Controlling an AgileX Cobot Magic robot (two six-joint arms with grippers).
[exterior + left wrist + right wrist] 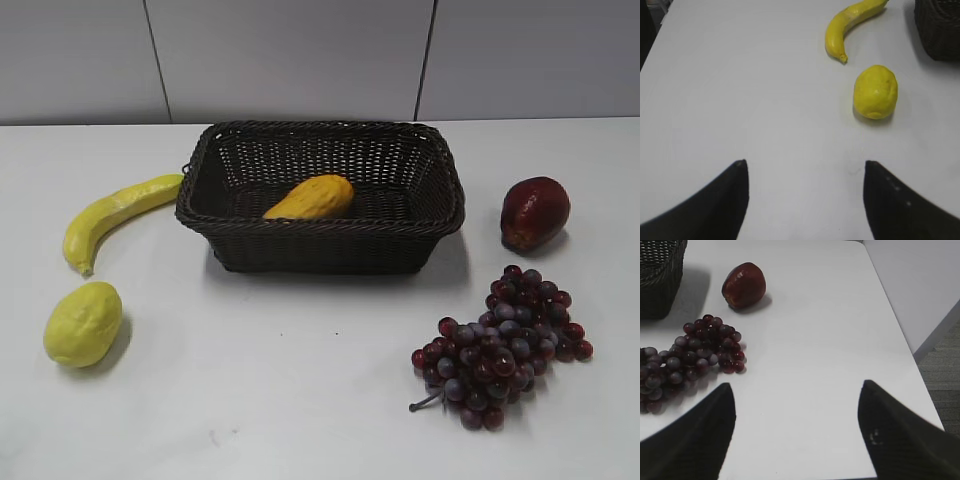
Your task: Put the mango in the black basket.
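The orange-yellow mango [311, 198] lies inside the black woven basket [320, 230] at the back middle of the table. A corner of the basket shows in the left wrist view [939, 30] and in the right wrist view [660, 280]. My left gripper [804, 165] is open and empty over bare table, well short of the lemon-like fruit. My right gripper [796, 385] is open and empty over bare table to the right of the grapes. Neither gripper shows in the exterior view.
A yellow banana [112, 214] [850, 25] and a pale yellow lemon-like fruit [83, 322] [875, 92] lie left of the basket. A dark red fruit [535, 212] [743, 285] and a bunch of purple grapes [505, 345] [690, 355] lie right. The table's right edge [900, 335] is near.
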